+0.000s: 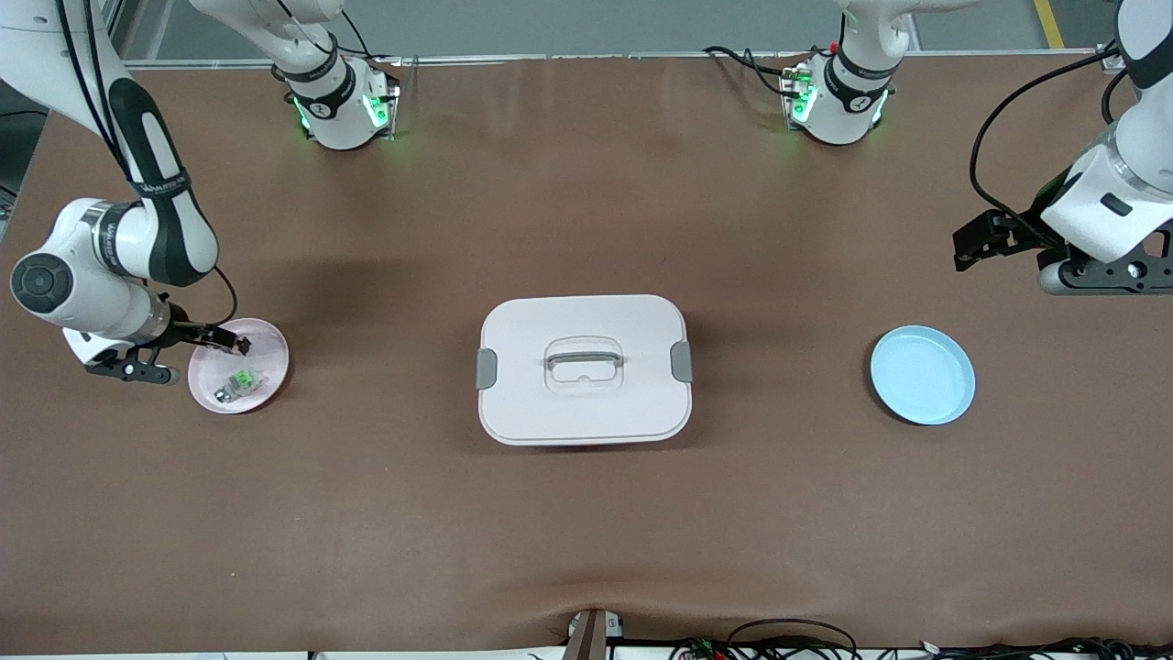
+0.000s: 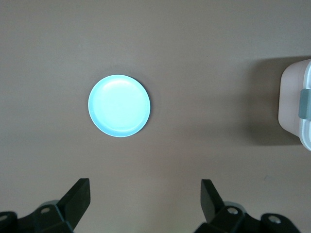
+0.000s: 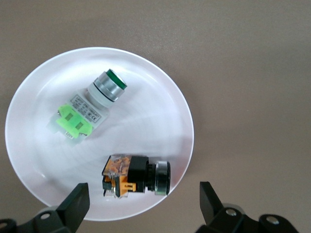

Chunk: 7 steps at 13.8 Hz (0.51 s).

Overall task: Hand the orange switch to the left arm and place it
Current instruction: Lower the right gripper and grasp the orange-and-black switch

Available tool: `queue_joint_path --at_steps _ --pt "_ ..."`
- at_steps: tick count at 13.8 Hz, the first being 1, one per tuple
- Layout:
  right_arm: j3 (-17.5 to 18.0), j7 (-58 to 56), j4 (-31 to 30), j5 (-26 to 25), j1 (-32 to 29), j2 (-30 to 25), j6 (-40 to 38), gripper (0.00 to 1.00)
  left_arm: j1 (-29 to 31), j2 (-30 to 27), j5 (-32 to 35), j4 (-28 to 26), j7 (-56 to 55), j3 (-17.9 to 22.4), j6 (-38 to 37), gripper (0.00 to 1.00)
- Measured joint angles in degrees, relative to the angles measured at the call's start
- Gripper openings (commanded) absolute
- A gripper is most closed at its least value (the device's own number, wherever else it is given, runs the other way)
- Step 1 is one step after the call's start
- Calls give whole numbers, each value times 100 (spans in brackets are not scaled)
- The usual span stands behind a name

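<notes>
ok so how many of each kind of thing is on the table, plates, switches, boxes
plates: 2, a pink plate and a blue plate
switches: 2, the orange switch and a green switch, both on the pink plate
boxes: 1, the white box
total: 5

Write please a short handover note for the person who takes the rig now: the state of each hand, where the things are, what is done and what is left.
Right hand: open, empty, over the pink plate at the right arm's end of the table.
Left hand: open, empty, waiting above the table near the blue plate at the left arm's end.
Orange switch: lies in the pink plate beside the green switch, not gripped.
Box: shut, mid-table between the two plates.
Done: right hand is placed above the orange switch.
Left: grip it, pass it to the left hand clear of the box, probably set it in the blue plate.
</notes>
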Motion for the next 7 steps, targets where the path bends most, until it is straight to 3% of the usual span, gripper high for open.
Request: queue_joint_path --at_steps 7 --pt "19 6 -2 310 2 256 187 100 -9 27 0 0 0 -3 0 100"
